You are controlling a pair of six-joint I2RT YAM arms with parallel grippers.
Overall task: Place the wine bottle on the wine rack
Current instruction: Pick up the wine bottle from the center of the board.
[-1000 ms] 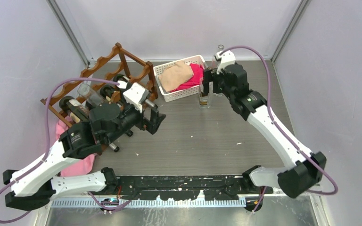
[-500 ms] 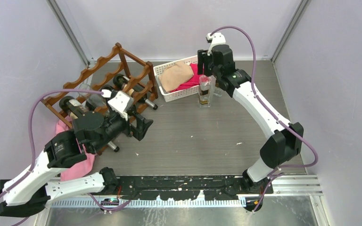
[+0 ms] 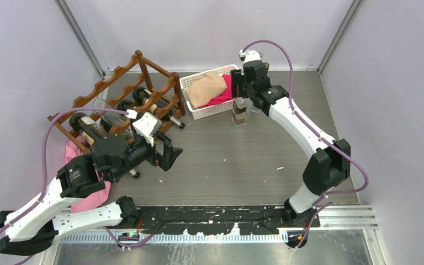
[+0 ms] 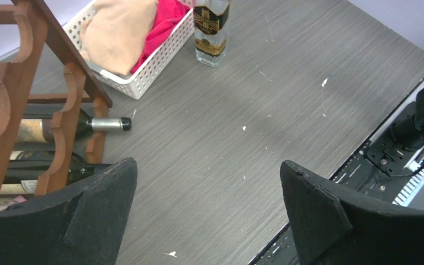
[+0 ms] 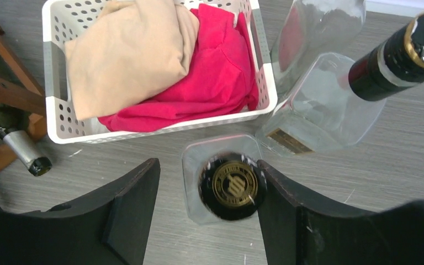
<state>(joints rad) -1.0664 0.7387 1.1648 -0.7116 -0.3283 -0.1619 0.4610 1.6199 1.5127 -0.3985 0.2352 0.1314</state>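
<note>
Bottle [image 5: 232, 187] of clear glass stands upright on the counter [image 3: 243, 160] beside the basket [image 3: 190, 83], well apart from the rack [image 3: 127, 72]. Right claw [image 5: 207, 171] hangs released, straddling its black cap. Left claw [image 4: 208, 165] gapes empty near the rack. Glass looks heavy, slippery and breakable; the neck seems the safest hold.

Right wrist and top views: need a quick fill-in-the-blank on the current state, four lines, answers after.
1. The right gripper hovers over the clear square glass bottle with the black-and-gold cap, which stands ____.
2. The right gripper's jaws are ____, with the cap between them.
3. The reddish-brown wooden rack with wavy rails stands on the ____ side of the grey table in the top view.
4. The left gripper, jaws apart, holds ____.

Answers: upright; open; left; nothing
</note>
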